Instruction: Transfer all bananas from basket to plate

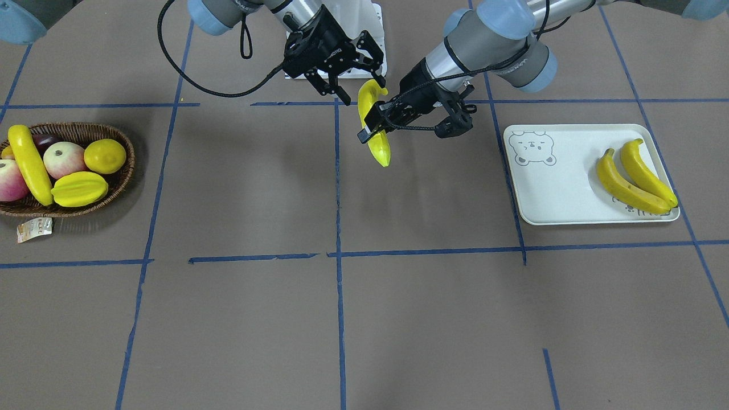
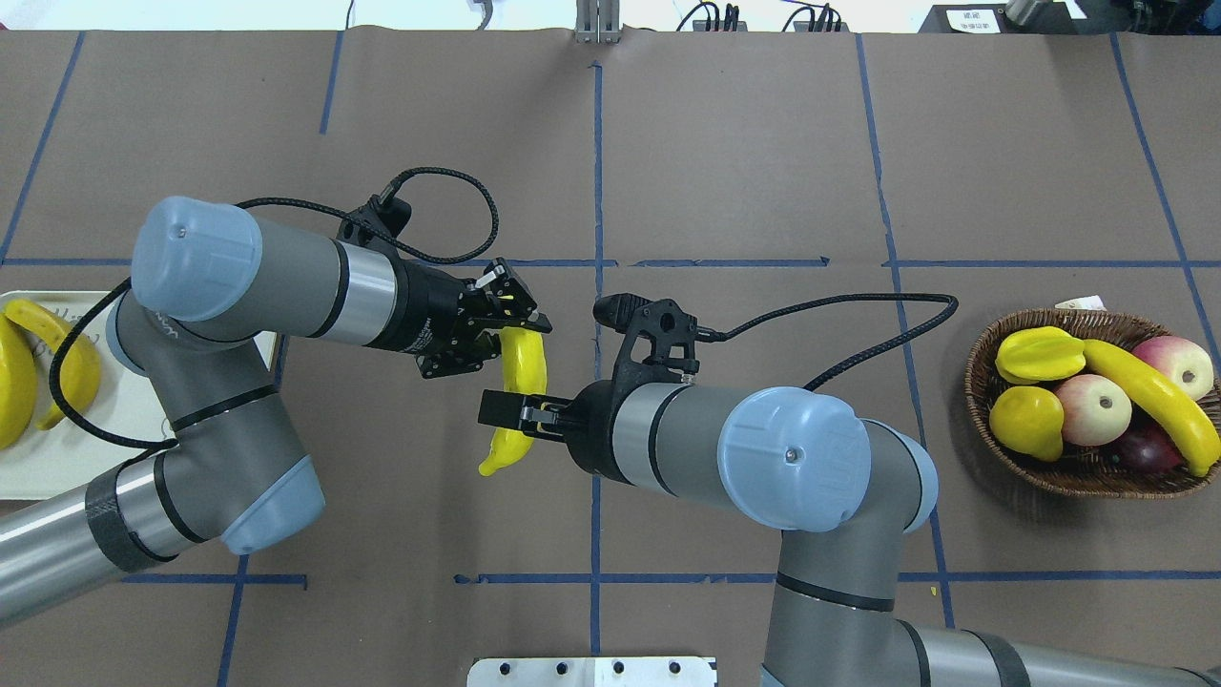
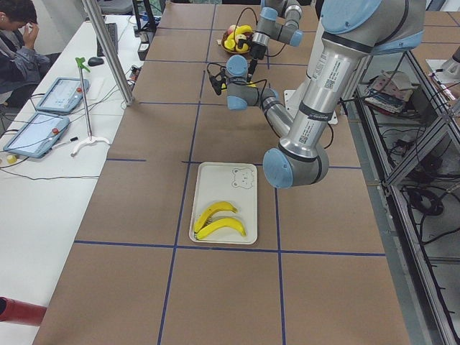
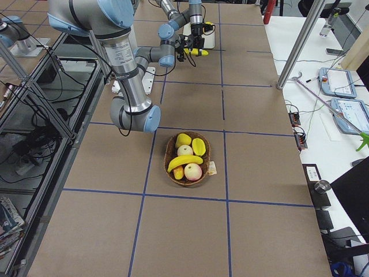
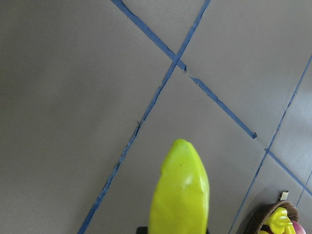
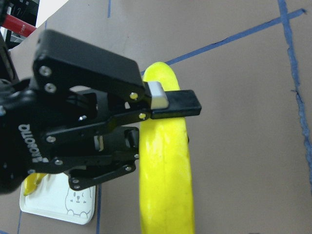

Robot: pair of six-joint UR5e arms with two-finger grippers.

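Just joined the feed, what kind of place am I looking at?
Likely a robotics lab: a paper-covered table gridded with blue tape, teach pendants on the side bench, and a person seated there.

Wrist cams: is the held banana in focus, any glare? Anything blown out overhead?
Left wrist view: the banana crowds the bottom edge, slightly soft, with a pale sheen patch; the tape lines behind look sharper. Right wrist view: the left tool is crisp, its lettering readable, the banana evenly lit. Overhead view: the strip past the table is blown out white.
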